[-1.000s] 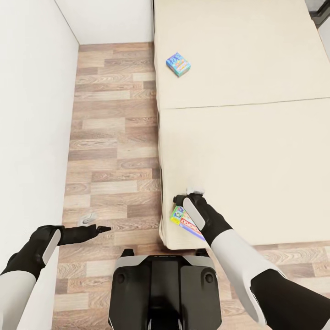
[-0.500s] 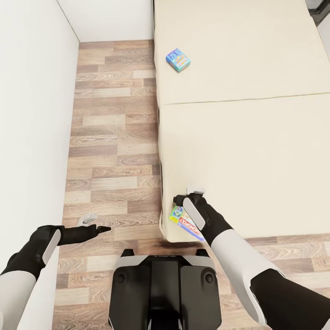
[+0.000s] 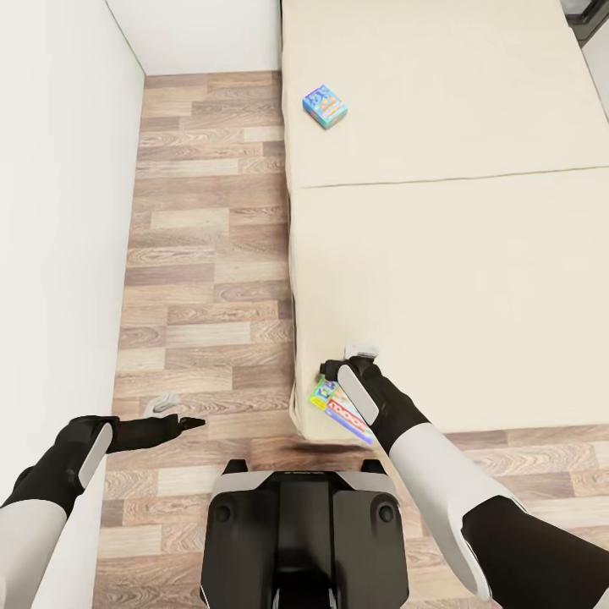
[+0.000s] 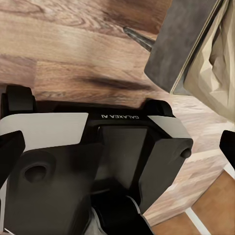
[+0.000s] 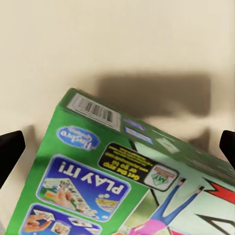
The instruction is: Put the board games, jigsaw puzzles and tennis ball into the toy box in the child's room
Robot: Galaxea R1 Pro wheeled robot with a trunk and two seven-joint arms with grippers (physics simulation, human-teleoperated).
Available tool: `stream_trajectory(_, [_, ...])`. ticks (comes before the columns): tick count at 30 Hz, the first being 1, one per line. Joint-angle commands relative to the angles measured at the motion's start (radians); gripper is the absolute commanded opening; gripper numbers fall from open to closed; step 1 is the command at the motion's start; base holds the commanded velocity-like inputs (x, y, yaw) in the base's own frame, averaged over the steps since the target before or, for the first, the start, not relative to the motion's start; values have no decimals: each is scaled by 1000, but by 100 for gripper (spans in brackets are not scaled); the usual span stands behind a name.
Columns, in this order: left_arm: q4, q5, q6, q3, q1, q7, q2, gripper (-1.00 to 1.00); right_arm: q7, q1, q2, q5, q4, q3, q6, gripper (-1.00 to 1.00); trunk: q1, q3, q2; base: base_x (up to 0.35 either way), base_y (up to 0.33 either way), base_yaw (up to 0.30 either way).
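A white and green board game [image 3: 340, 412] with a red banner hangs tilted under my right wrist, over the near left corner of the bed [image 3: 474, 279]. My right gripper [image 3: 344, 360] is open over it. In the right wrist view the game's green printed back [image 5: 112, 181] is close up over the beige mattress [image 5: 117, 44]. A small blue board game [image 3: 325, 106] lies farther up the bed near its left edge. My left gripper [image 3: 176, 412] is open over the wood floor, holding nothing. The toy box and the table are out of view.
A white wall [image 3: 59, 220] runs along the left, leaving a strip of plank floor [image 3: 211, 254] between it and the bed. My dark base [image 3: 304, 533] stands at the foot of the bed. The left wrist view shows the base [image 4: 98, 161] and the grey bed frame corner [image 4: 183, 44].
The whole view has slid away from the bed, so the camera moved back. The white and green game stayed with my right gripper and now overhangs the bed's corner.
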Motion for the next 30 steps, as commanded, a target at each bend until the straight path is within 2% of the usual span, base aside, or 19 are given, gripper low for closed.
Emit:
stream_trajectory(1, [0,0,5,2,0,-3,0,100,-9,-1,0,-9,-1,2,2,100,1,-1,-2,-21,-3,0])
stream_trajectory(22, [0,0,5,-1,0,-3,-1,100,-10,0,0,-9,2,2,1,100,1,-1,-2,-113,-25,0])
stream_trajectory(30, [0,0,5,-1,0,-3,-1,100,-9,-1,0,-9,2,2,0,100,1,-1,-2,-22,0,0])
